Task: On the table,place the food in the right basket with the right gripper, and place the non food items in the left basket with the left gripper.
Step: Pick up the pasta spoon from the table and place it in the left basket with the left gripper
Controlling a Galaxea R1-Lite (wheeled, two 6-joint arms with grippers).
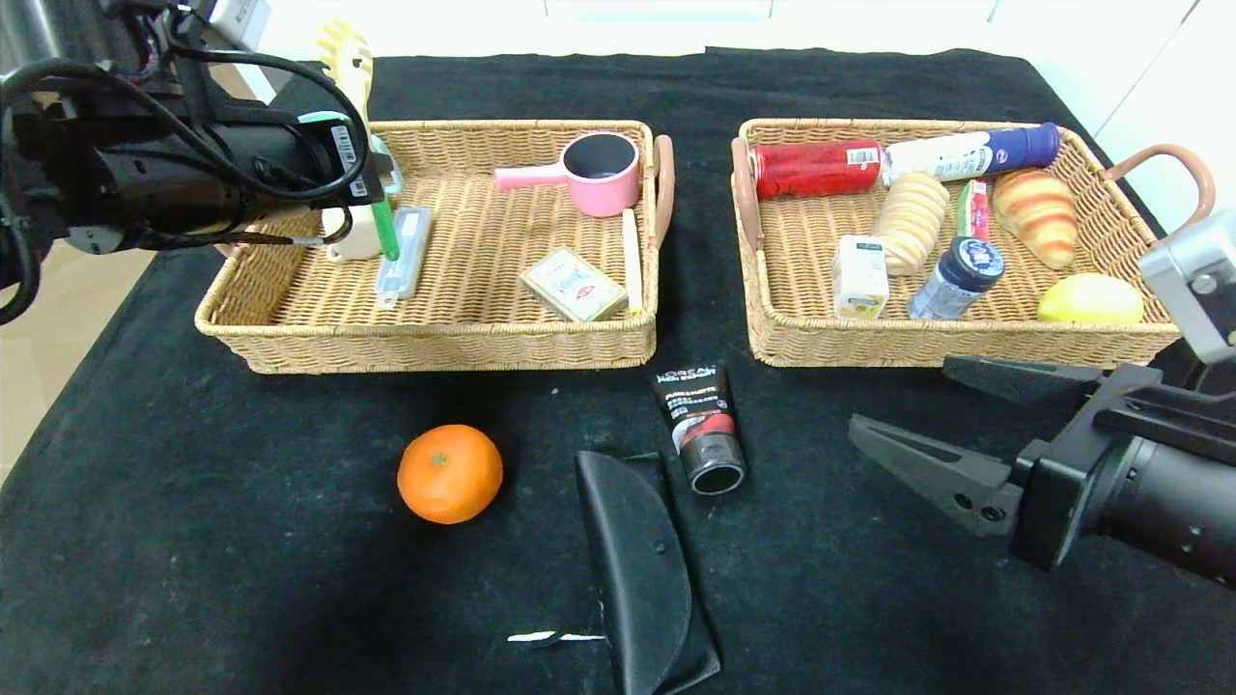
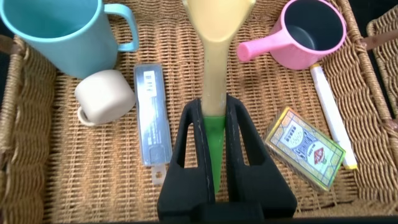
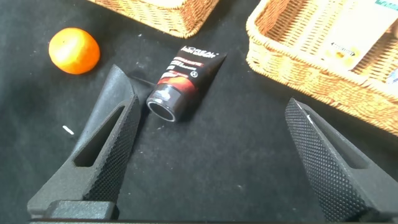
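Note:
My left gripper is shut on the pasta fork where its green handle meets the yellow stem. It holds the fork above the left basket, with the yellow head pointing away. My right gripper is open and empty, low over the table in front of the right basket. The black tube lies just ahead of it, also in the right wrist view. The orange and the black case lie on the cloth. The juice carton and green-white packet lie in the right basket.
The left basket holds a pink pot, a card box, a white cup, a teal mug and a clear case. The right basket holds a red can, breads, a jar and a lemon.

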